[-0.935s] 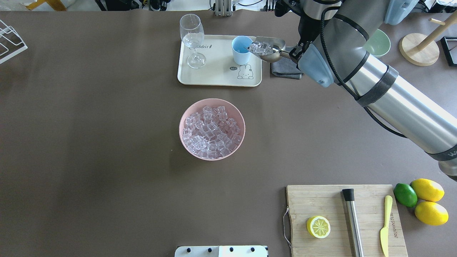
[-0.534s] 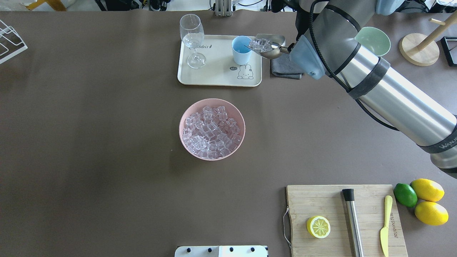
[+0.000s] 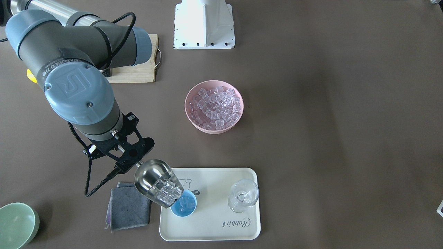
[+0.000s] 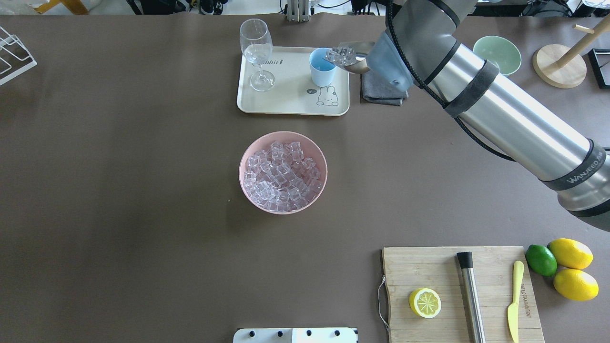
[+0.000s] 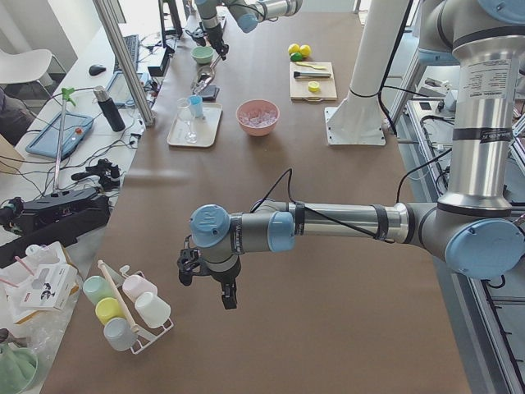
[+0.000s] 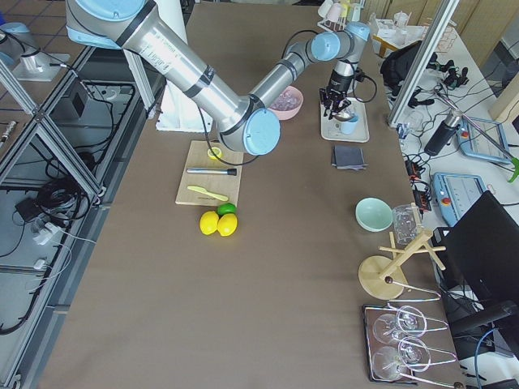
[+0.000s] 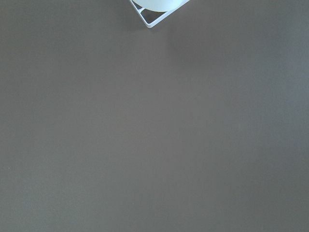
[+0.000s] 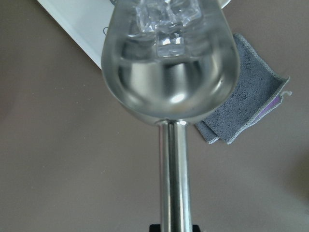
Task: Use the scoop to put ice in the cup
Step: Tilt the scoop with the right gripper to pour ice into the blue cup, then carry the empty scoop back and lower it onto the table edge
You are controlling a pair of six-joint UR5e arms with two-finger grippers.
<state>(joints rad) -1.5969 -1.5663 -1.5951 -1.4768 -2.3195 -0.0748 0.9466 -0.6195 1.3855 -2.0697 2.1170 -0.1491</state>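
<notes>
Exterior front-facing: the right gripper (image 3: 135,163) is recorded as clenched on the rod handle of the scoop (image 3: 154,180), which is held tilted with its mouth lowered over the rim of the cup (image 3: 192,208). Ice (image 3: 168,191) is gathered at the scoop's mouth, a few cubes are seen inside the cup, and a further heap is held in the pink bowl (image 3: 214,130), well apart from it. The cup is stood on the cream tray (image 3: 214,226), with a stemmed glass (image 3: 243,195) beside it on the same tray. A grey cloth (image 3: 129,207) is laid just beside the tray, and a pale green bowl (image 3: 15,224) is noted at the corner. Overhead exterior: the scoop's handle is hidden by the right arm. A cutting board (image 4: 443,271) is listed bearing a halved lemon (image 4: 424,303), a steel cylinder (image 4: 471,300) and a yellow knife (image 4: 513,305), with two lemons (image 4: 570,253) and a lime (image 4: 541,260) beside it. Exterior left: the left gripper (image 5: 225,294) is held over the bare table (image 5: 328,328), far from the tray; whether it is released or clenched cannot be told. Exterior right: scoop and cup are seen small at the far tray. Left wrist-mounted: only table and the corner of a white frame (image 7: 147,25) are shown. Right wrist-mounted: the scoop's trough is viewed from behind, cubes at its far end, the handle running to the lower edge, the cloth to its right.
</notes>
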